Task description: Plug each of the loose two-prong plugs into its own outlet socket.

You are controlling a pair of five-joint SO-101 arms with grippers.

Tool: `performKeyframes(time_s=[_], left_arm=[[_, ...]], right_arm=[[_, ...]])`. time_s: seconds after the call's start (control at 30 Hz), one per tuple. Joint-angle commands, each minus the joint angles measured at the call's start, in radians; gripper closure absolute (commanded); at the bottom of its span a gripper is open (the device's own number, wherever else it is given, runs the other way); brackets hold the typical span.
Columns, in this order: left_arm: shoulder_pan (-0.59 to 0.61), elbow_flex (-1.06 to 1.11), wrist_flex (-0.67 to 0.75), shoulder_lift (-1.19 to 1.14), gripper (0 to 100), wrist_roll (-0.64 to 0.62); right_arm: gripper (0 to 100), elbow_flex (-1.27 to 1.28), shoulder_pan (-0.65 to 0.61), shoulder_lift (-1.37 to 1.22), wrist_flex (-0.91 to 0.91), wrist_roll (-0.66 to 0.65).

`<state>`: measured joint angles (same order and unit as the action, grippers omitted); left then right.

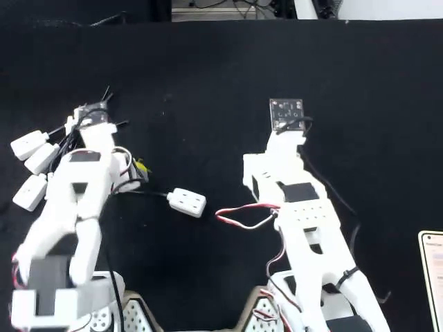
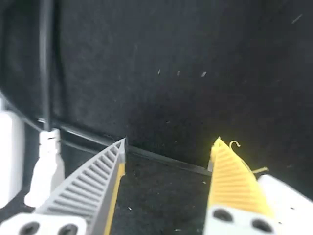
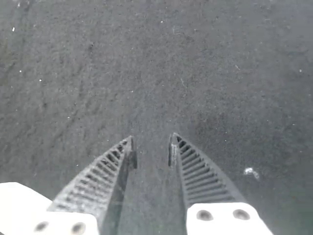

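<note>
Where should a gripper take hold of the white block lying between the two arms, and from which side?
Across its two long sides, near the middle, coming straight down from above. The white block lies flat on the table and is longer than wide, so its narrow width likely fits a grasp. Its black cord leaves one end; stay off that end.

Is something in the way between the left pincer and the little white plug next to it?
Nothing visible stands between them. The left pincer is open above the black cloth, and the small white plastic plug lies right beside its grey ribbed finger. A thin black cable only crosses just past its tips.
</note>
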<state>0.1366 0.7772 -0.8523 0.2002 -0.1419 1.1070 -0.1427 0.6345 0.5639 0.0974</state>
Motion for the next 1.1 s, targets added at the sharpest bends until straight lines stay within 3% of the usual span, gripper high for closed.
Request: performKeyframes(time_s=[0.0, 0.13, 0.27, 0.53, 0.83, 1.07], left_arm=[[0.015, -0.154, -0.114, -0.057, 73, 0.044], [0.081, -0.348, -0.301, -0.035, 73, 0.117], [0.193, -0.549, -0.44, -0.005, 73, 0.284], [0.361, -0.65, -0.451, -0.15, 73, 0.617], [0.489, -0.834, -0.43, -0.419, 73, 0.628], [0.524, -0.885, -0.431, -0.5, 75, 0.628]], right_arm=[[87.4, -0.008, 0.018, 0.019, -0.023, -0.002], [87.4, -0.008, 0.018, 0.019, -0.023, -0.002], [87.4, -0.008, 0.018, 0.019, -0.023, -0.002], [87.4, -0.008, 0.018, 0.019, -0.023, -0.002], [87.4, -0.008, 0.018, 0.019, -0.025, -0.002], [87.4, -0.008, 0.017, 0.019, -0.031, -0.002]])
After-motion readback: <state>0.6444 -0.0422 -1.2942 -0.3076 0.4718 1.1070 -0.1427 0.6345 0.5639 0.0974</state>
